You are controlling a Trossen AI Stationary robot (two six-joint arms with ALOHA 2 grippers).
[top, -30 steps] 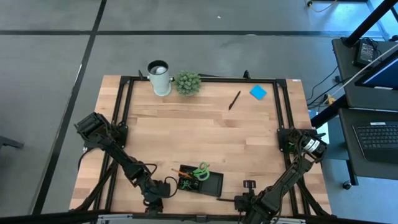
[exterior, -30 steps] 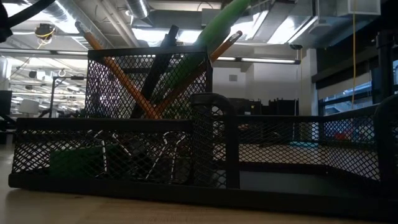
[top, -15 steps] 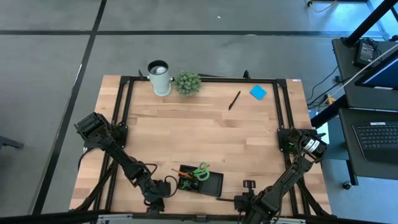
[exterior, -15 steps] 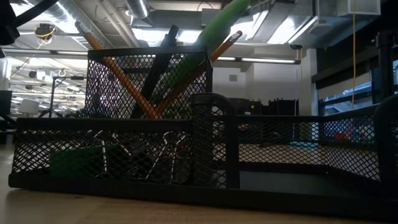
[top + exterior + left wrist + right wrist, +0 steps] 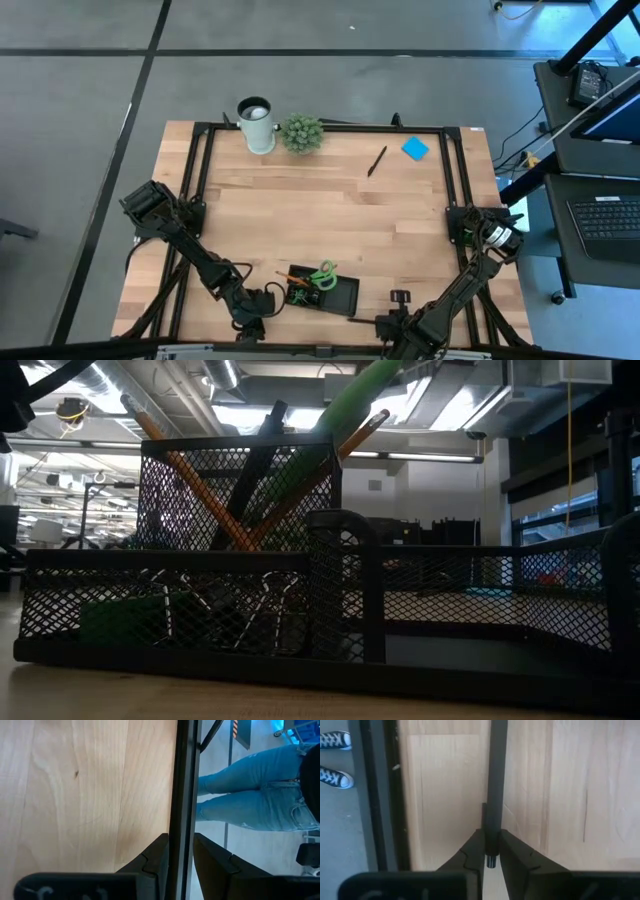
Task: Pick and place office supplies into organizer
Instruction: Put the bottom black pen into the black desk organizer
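The black mesh organizer [image 5: 322, 288] sits at the table's near edge. The low view shows orange pencils [image 5: 190, 485], a black pen and green scissor handles [image 5: 350, 400] standing in its tall compartment. A green eraser [image 5: 120, 620] and binder clips [image 5: 240, 610] lie in its low one. Another black pen [image 5: 376, 160] and the blue sticky-note pad [image 5: 415, 148] lie flat near the far right corner. My right gripper [image 5: 385, 324] [image 5: 491, 832] is right of the organizer, shut on a thin black pen [image 5: 496, 780]. My left gripper [image 5: 250, 322] [image 5: 181, 836] waits left of the organizer, narrowly open. My right gripper pinches the black pen near one end [image 5: 491, 845] between its two fingers. The pen lies crosswise to the fingers and points out from between them, toward the table's left [image 5: 360, 321]. Whether it is clear of the wood I cannot tell.
A white cup [image 5: 256, 124] and a small green plant [image 5: 302, 132] stand at the far edge. A black frame rail [image 5: 181, 770] [image 5: 375, 795] runs round the table. A person in blue jeans [image 5: 250, 795] and sneakers [image 5: 335, 740] stands just past the near edge.
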